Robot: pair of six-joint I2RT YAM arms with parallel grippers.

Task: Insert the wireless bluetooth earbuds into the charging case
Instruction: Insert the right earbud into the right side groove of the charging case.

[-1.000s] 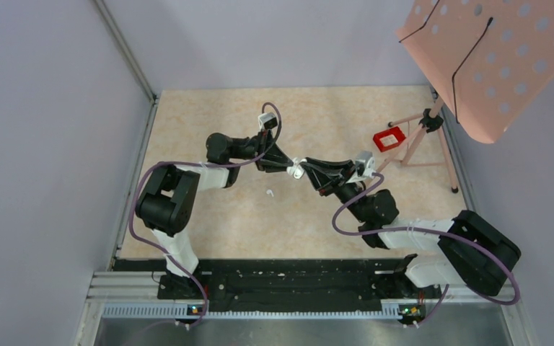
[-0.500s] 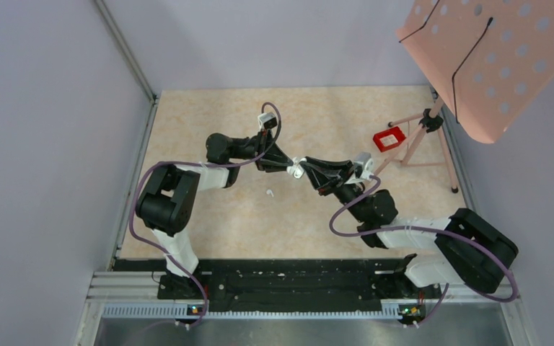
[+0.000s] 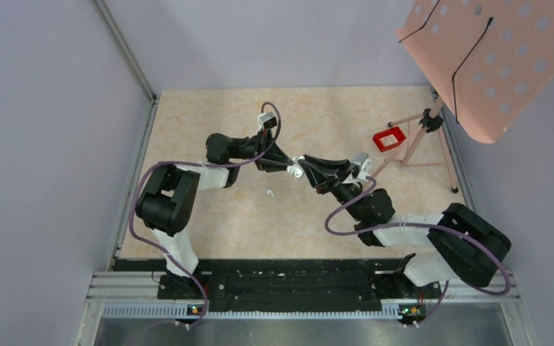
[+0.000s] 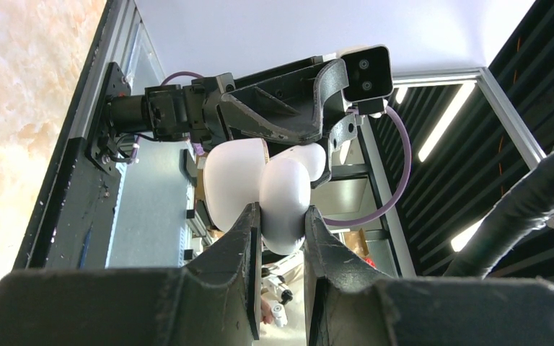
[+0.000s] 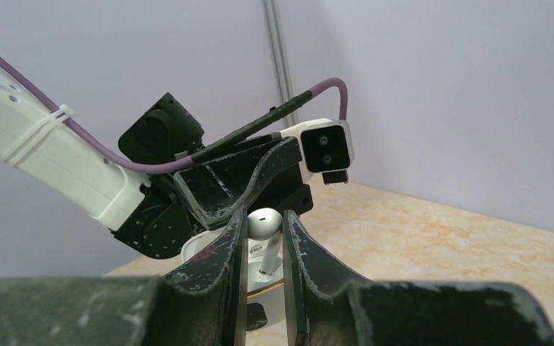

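Note:
My left gripper (image 3: pixel 291 168) is shut on the white charging case (image 4: pixel 283 198) and holds it in the air over the middle of the table, lid open. My right gripper (image 3: pixel 305 167) meets it from the right and is shut on a white stemmed earbud (image 5: pixel 263 225). The bud's stem points down at the open case (image 5: pixel 209 249) just behind my right fingers. A second white earbud (image 3: pixel 269 192) lies on the table below the two grippers. The black buds are not in view.
A small red box (image 3: pixel 389 138) sits at the right of the marbled table (image 3: pixel 209 108), beside a pink stand's legs (image 3: pixel 425 144). A pink perforated panel (image 3: pixel 490 50) hangs over the far right corner. Grey walls close the left and back.
My right arm has shifted slightly left and forward, bringing the earbud closer to the case. The left arm has stayed put.

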